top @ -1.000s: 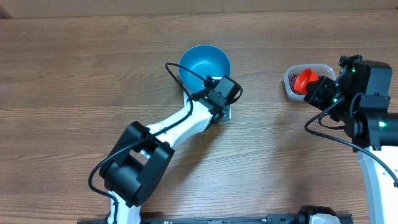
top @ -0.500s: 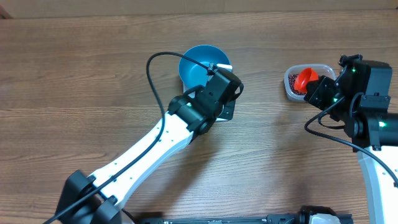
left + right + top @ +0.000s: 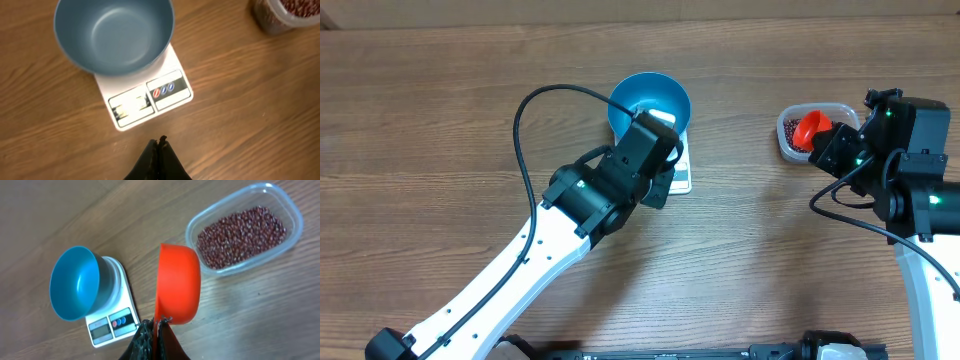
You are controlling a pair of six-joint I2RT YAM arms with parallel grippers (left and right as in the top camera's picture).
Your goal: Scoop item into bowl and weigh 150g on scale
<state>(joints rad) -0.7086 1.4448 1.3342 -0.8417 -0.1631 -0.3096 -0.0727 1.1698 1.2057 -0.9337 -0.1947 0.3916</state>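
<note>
Two arms are working at a wooden table [image 3: 440,100]. We are recording the left gripper [image 3: 159,144] w/ its fingers pressed tight together, gripping no object, hovering over bare wood just short of the display end of the scale [image 3: 150,97]. The scale is lying flat near the table's centre. The bowl [image 3: 112,35] is sitting upright on its far part, overhanging that edge. Its smooth blue inside is showing in full. The display panel and a row of three small buttons are showing uncovered at the near edge. We are not making out any reading.

The right gripper [image 3: 156,324] is holding the orange scoop [image 3: 177,287]: jaws narrow, clamped on its lower end. The scoop is hanging tipped on its side, outer wall toward the wrist cam. We cannot tell whether it is carrying anything. In the overhead view it is hanging over the near-left part of the clear tub [image 3: 295,225].

The beans [image 3: 240,232] are lying in that tub as a loose red-brown layer. The tub is standing at the table's right side, well apart from bowl and scale.
</note>
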